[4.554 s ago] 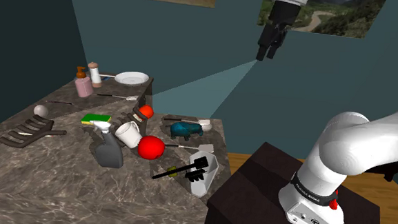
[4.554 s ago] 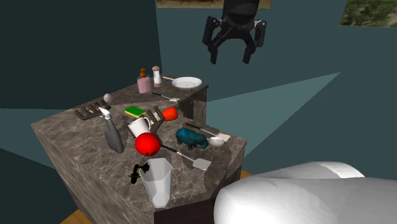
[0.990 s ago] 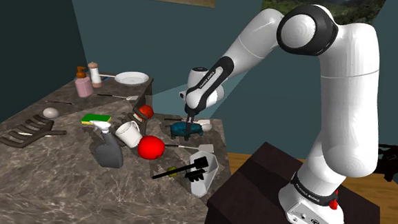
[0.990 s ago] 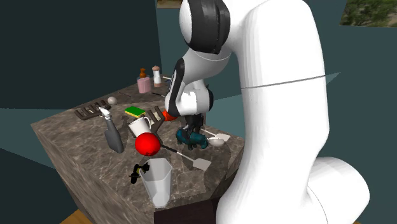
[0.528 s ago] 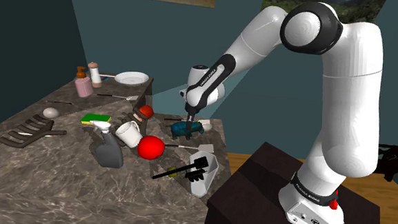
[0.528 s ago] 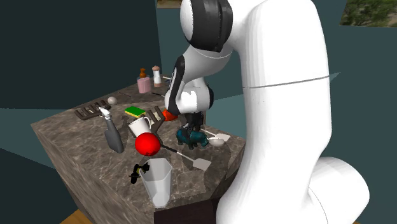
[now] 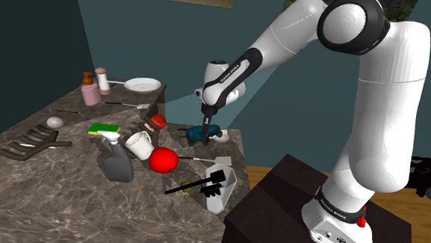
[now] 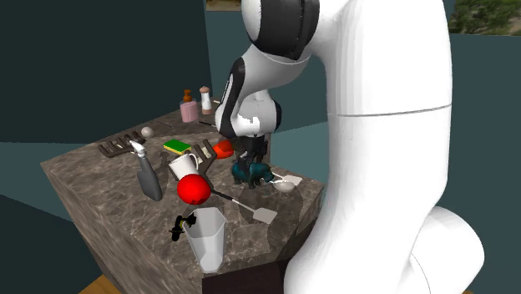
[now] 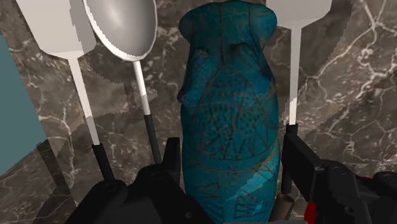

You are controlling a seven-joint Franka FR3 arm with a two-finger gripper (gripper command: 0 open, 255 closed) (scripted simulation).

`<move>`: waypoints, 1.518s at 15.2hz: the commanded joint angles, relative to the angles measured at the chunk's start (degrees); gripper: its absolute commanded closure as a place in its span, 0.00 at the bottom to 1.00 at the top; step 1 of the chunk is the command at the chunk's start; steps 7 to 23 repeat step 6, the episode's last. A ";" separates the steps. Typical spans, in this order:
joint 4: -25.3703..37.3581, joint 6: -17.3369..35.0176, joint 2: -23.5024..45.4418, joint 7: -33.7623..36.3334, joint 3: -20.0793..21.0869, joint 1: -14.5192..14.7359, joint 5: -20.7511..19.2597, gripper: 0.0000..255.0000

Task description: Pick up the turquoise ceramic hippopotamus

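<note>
The turquoise hippopotamus (image 7: pixel 204 134) (image 8: pixel 250 174) hangs a little above the dark marble counter (image 7: pixel 53 200), near its right edge in the shoulder view. My gripper (image 7: pixel 204 126) (image 8: pixel 252 164) comes down on it from above and is shut on it. In the wrist view the hippopotamus (image 9: pixel 229 114), with dark line patterns on its back, runs lengthwise away from the hand. My gripper (image 9: pixel 232 162) holds it there, one black finger pressed against each flank.
A spoon and two spatulas lie on the counter just under and beside the hippopotamus. A red ball (image 7: pixel 163 160), white mug (image 7: pixel 138 145), grey spray bottle (image 7: pixel 116 163) and a white cup of black utensils (image 7: pixel 222 188) crowd the counter nearby. A plate (image 7: pixel 142 85) sits at the back.
Over the last second the fingers closed the last bit on the hippopotamus. The arm has risen, and the hippopotamus has come up off the counter with it.
</note>
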 commanded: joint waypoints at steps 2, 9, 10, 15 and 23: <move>0.23 -2.09 -1.89 0.34 -0.20 0.20 -0.39 1.00; 0.39 -3.52 -3.18 0.53 -0.31 0.28 -0.65 1.00; 0.39 -3.52 -3.18 0.53 -0.31 0.28 -0.65 1.00; 0.39 -3.52 -3.18 0.53 -0.31 0.28 -0.65 1.00; 0.39 -3.52 -3.18 0.53 -0.31 0.28 -0.65 1.00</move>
